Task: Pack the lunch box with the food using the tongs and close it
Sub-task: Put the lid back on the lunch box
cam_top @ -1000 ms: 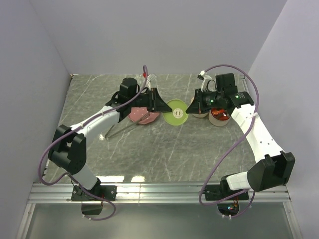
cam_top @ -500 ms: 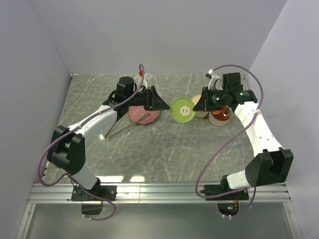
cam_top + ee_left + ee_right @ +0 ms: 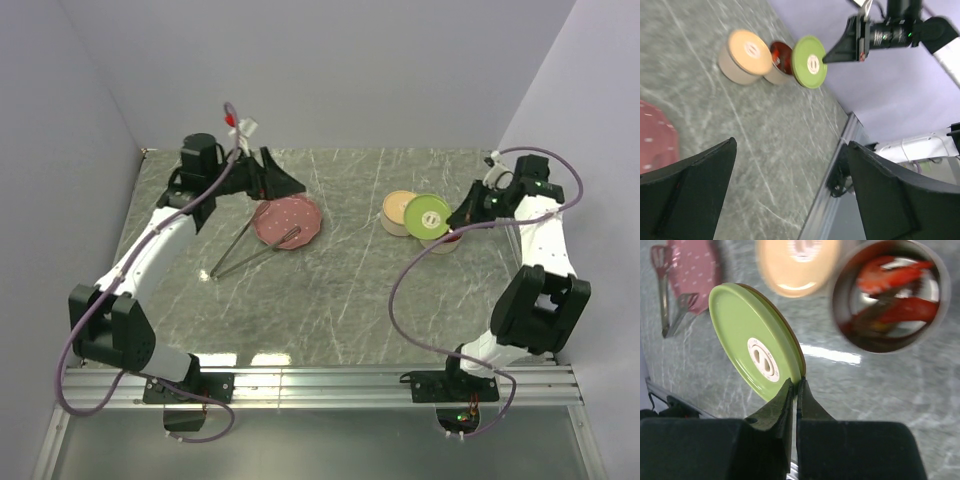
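The lunch box (image 3: pixel 855 335) is a round open tub, and the food (image 3: pixel 900 310) in it is red sausage-like pieces. My right gripper (image 3: pixel 799 383) is shut on the rim of the green lid (image 3: pixel 757 352), holding it tilted beside and partly over the tub (image 3: pixel 441 247). In the top view the green lid (image 3: pixel 428 215) hangs from that gripper (image 3: pixel 462 214). The tongs (image 3: pixel 250 250) lie on the table, tips resting on the pink dotted plate (image 3: pixel 300 215). My left gripper (image 3: pixel 284 175) hovers open and empty behind the plate, its jaws wide apart (image 3: pixel 790 145).
A second round tub with an orange lid (image 3: pixel 401 212) stands just left of the open one, touching it. In the left wrist view the table's metal front rail (image 3: pixel 837 165) runs past the right finger. Walls close in the back and both sides.
My left gripper opened, let go of the green lid and drew back to the left. The right gripper carried the lid rightward to the open tub.
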Robot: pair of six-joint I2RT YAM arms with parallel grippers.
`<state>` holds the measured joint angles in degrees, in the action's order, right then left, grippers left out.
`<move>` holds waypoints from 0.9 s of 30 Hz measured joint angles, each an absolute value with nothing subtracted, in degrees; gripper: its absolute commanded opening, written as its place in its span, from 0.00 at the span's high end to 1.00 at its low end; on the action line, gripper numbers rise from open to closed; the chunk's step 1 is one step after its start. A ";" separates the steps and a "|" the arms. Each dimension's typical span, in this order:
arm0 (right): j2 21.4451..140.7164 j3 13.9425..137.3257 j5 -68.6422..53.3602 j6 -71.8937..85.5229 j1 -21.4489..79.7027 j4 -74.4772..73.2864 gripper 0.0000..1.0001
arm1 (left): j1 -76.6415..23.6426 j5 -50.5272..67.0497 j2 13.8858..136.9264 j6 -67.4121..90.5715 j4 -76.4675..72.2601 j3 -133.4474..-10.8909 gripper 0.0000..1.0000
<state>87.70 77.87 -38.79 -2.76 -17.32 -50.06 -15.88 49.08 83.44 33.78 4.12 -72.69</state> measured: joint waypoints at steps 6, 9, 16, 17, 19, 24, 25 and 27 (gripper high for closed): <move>96.92 80.93 -39.07 -4.97 -24.86 -51.92 1.00 | -8.34 50.24 77.84 32.14 5.48 -72.69 0.00; 100.84 83.09 -39.03 -4.89 -26.59 -52.29 1.00 | -7.16 51.40 76.44 31.99 5.85 -72.66 0.01; 105.45 88.07 -38.92 -3.20 -26.87 -52.01 1.00 | -6.72 52.69 76.07 31.11 8.60 -72.64 0.01; 106.02 88.66 -38.74 -2.90 -26.87 -51.94 1.00 | -6.66 52.69 76.07 31.09 8.62 -72.64 0.01; 106.87 89.34 -38.28 -2.46 -26.87 -51.83 1.00 | -6.44 52.66 76.07 31.14 8.64 -72.60 0.01; 108.88 89.82 -37.93 -1.80 -26.87 -51.99 1.00 | -6.04 52.66 75.68 31.18 8.56 -71.90 0.01; 109.32 89.82 -37.91 -1.69 -26.87 -51.96 1.00 | -5.96 52.66 75.59 31.18 8.56 -71.77 0.01; 110.04 89.82 -37.91 -1.48 -26.87 -51.99 1.00 | -5.74 52.69 75.46 31.18 8.58 -71.57 0.01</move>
<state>110.04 89.82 -37.91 -1.48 -26.87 -51.99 -5.74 52.69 75.46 31.18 8.58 -71.57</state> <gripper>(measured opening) 0.027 0.994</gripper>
